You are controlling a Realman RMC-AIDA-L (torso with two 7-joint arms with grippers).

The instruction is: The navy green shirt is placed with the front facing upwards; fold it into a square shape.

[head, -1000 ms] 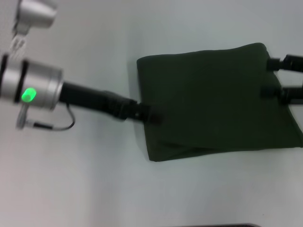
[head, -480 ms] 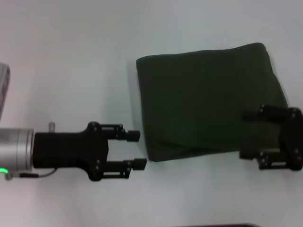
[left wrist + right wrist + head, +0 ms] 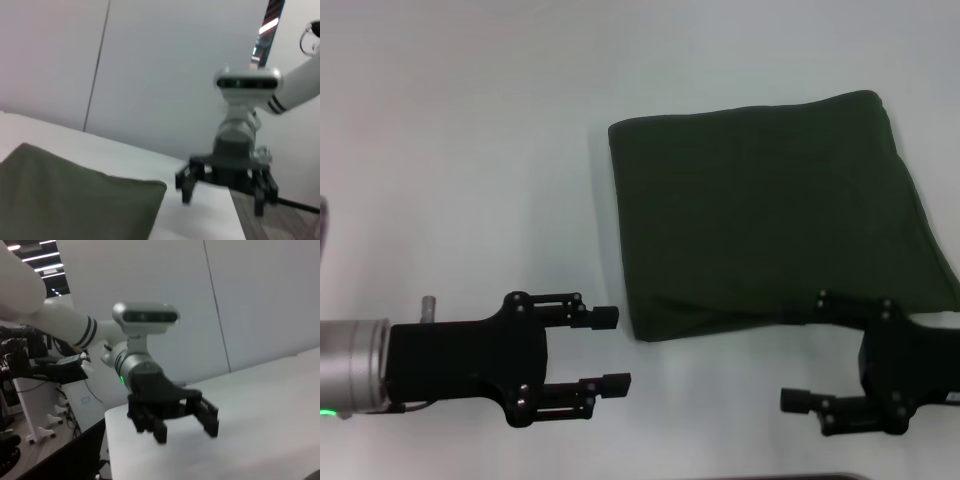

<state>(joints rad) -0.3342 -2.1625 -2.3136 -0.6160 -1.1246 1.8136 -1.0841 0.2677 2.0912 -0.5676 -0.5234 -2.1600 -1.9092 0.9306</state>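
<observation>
The navy green shirt (image 3: 770,210) lies folded into a rough square on the white table (image 3: 470,150), plain green side up, no lettering showing. My left gripper (image 3: 610,350) is open and empty, just left of the shirt's near left corner and not touching it. My right gripper (image 3: 805,350) is open and empty at the shirt's near edge, fingers pointing left, one finger (image 3: 835,300) over the hem. The left wrist view shows a folded shirt corner (image 3: 75,200) and the right gripper (image 3: 222,195) beyond. The right wrist view shows the left gripper (image 3: 186,430) open.
A dark strip (image 3: 770,477) marks the table's near edge. The table ends past the left gripper in the right wrist view, with white stands (image 3: 40,425) on the floor beyond. A plain wall (image 3: 150,75) is behind.
Both grippers have drawn back from the shirt's side edges toward the table's near edge. The left is open beside the near left corner. The shirt has stayed folded.
</observation>
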